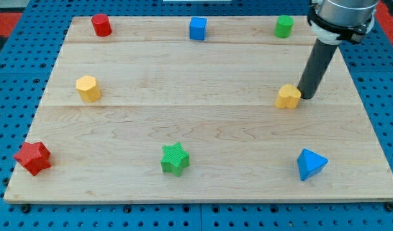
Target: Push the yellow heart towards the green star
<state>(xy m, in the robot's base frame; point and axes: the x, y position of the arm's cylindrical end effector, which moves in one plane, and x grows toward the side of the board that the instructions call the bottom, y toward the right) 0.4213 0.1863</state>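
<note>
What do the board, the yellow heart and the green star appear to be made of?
Board: pale wood, visible grain and plank seams, matte. Yellow heart, with my tip at its right edge: probably plastic, uniform colour, smooth. Green star: likely plastic too, with fine ridges that may be print layers.

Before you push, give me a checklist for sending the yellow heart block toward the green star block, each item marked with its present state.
1. My tip beside the yellow heart block, at its right edge: ok.
2. Actual contact between them: cannot tell.
3. Green star block visible, down-left of the heart: ok.
4. Tip directly opposite the star: not ok; it sits right, not up-right.
5. Board between heart and star free of blocks: ok.
</note>
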